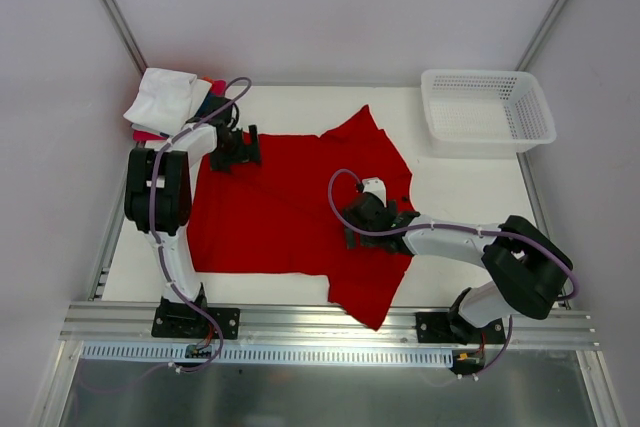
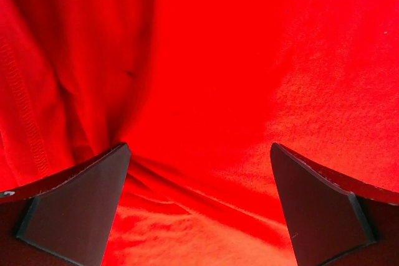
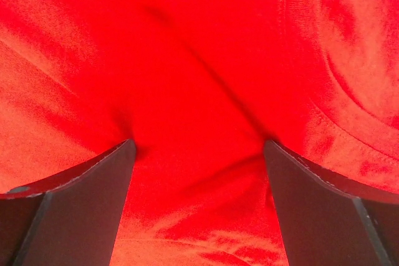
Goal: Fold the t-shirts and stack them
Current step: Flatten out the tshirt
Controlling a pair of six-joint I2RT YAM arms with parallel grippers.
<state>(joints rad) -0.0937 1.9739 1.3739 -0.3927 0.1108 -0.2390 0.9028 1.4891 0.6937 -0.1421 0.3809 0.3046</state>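
A bright red t-shirt [image 1: 290,212] lies spread flat on the white table, with one sleeve pointing to the far side and one to the near edge. My left gripper [image 1: 245,150] is open and pressed down on the shirt's far left edge; red cloth [image 2: 206,91] fills the gap between its fingers [image 2: 75,207]. My right gripper [image 1: 358,225] is open and pressed down on the shirt's right middle, near the collar seam [image 3: 336,116], with cloth [image 3: 193,91] between its fingers [image 3: 312,204]. A stack of folded shirts [image 1: 162,99], white on top, sits at the far left corner.
A white plastic mesh basket [image 1: 487,112] stands at the far right of the table. Pink-red and blue edges [image 1: 216,88] peek out from under the white folded shirt. Bare table [image 1: 460,197] shows to the right of the red shirt. Metal frame posts rise at both far corners.
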